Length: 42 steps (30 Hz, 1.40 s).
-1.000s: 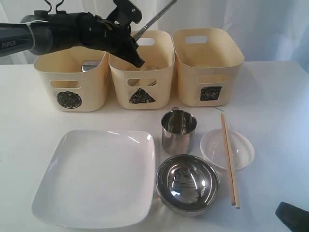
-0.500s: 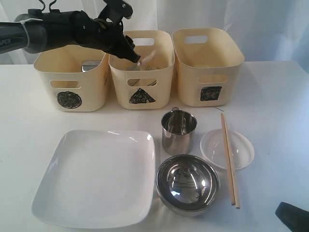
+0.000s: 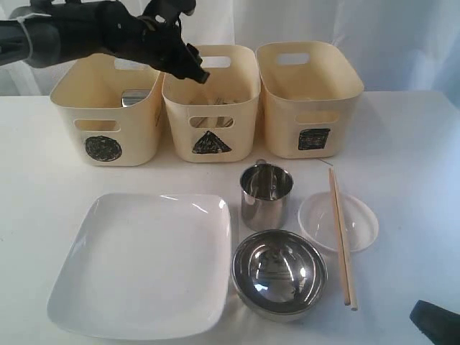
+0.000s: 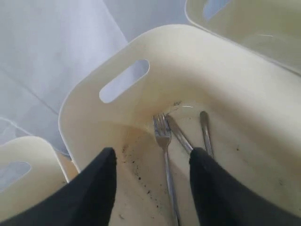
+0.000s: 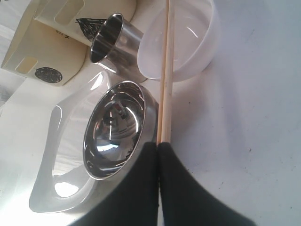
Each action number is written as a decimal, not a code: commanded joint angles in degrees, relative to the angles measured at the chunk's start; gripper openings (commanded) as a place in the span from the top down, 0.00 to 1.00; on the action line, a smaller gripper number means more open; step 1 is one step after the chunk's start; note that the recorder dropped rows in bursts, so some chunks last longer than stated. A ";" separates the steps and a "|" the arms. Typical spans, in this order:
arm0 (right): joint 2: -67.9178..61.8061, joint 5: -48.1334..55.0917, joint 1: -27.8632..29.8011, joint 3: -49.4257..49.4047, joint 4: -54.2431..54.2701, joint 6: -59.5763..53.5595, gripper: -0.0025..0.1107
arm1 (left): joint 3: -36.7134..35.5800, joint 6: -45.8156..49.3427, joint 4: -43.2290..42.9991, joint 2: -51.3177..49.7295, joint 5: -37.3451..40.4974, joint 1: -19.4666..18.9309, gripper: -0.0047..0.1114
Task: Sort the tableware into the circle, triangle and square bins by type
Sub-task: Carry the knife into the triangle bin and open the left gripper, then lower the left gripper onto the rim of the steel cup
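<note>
Lets go over triangle bin, spreading left gripper wide and empty above fork and knife; leaves chopsticks pending, right gripper pinched shut, empty.

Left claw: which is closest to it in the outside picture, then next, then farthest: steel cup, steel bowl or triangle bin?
From the left claw:
1. Triangle bin, right under it, the middle one.
2. Steel cup, further forward and to the right.
3. Steel bowl, frontmost, past the cup.

A white tabletop spreads below; a pale, creased backdrop hangs behind it.
</note>
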State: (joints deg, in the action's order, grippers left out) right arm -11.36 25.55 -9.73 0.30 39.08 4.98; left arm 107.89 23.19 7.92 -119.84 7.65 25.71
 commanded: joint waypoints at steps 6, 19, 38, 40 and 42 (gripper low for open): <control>0.38 -0.29 -0.21 -0.30 -0.19 0.03 0.98 | 0.44 -0.97 5.85 7.85 22.93 2.08 0.50; 0.38 -0.29 -0.21 -0.30 -0.19 0.03 0.98 | 0.44 -0.96 17.25 7.83 44.73 4.96 0.47; 0.38 -0.29 -0.21 -0.30 -0.19 0.03 0.98 | 0.44 -1.16 22.44 -0.81 42.77 5.83 0.38; 0.38 -0.29 -0.21 -0.30 -0.19 0.03 0.98 | 0.44 -1.37 22.24 -1.57 42.77 5.83 0.38; 0.38 -0.29 -0.21 -0.30 -0.19 0.03 0.98 | 0.44 -2.07 21.84 -2.46 42.77 5.83 0.38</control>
State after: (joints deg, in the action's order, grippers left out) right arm -11.36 25.55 -9.73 0.30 39.08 4.98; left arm 107.98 22.18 29.69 -121.42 49.85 31.30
